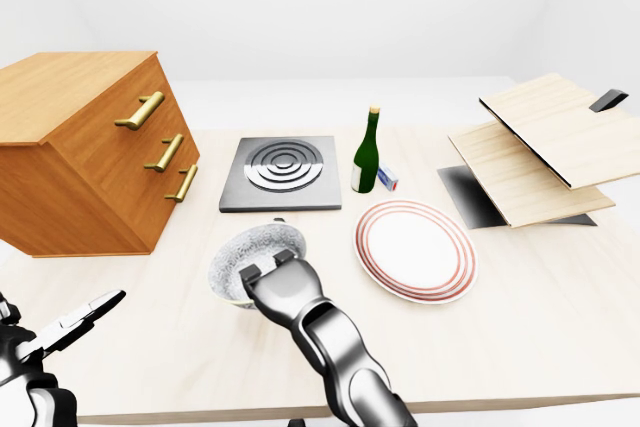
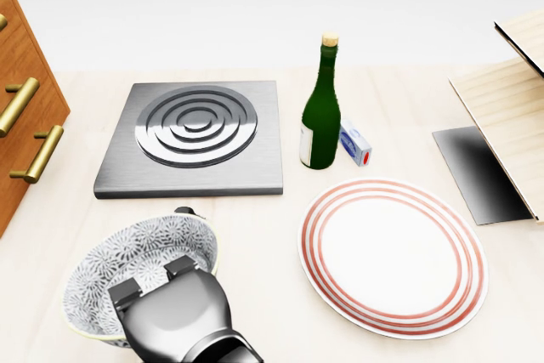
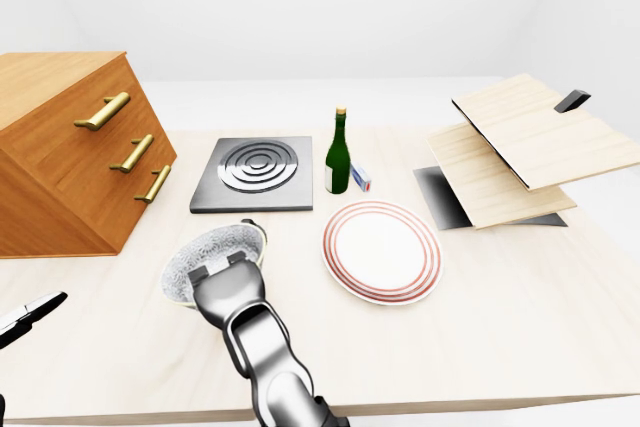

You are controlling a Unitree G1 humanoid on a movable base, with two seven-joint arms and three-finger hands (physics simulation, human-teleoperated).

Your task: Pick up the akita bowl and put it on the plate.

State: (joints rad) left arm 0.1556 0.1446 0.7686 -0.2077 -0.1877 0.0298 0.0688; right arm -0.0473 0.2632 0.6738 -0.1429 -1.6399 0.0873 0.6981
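Note:
The akita bowl (image 2: pixel 136 263), white with a grey flower pattern, sits at the bottom left of the head view, tilted and held off the table. My right hand (image 2: pixel 155 282) reaches up from the bottom edge, its fingers (image 2: pixel 181 266) closed over the bowl's near rim. To the right of the bowl, a gap apart, lies the white plate (image 2: pixel 395 257) with red rings, flat and with nothing on it. My left hand (image 1: pixel 85 313) hangs at the bottom left of the left-eye view, off the table, fingers spread and holding nothing.
A black knob (image 2: pixel 183 209) peeks out just above the bowl's rim. Above it lies a grey stove plate (image 2: pixel 194 135); a green bottle (image 2: pixel 321 108) and a small box (image 2: pixel 354 144) stand above the plate. A wooden drawer cabinet (image 1: pixel 90 147) is left, stacked boards (image 1: pixel 540 142) right.

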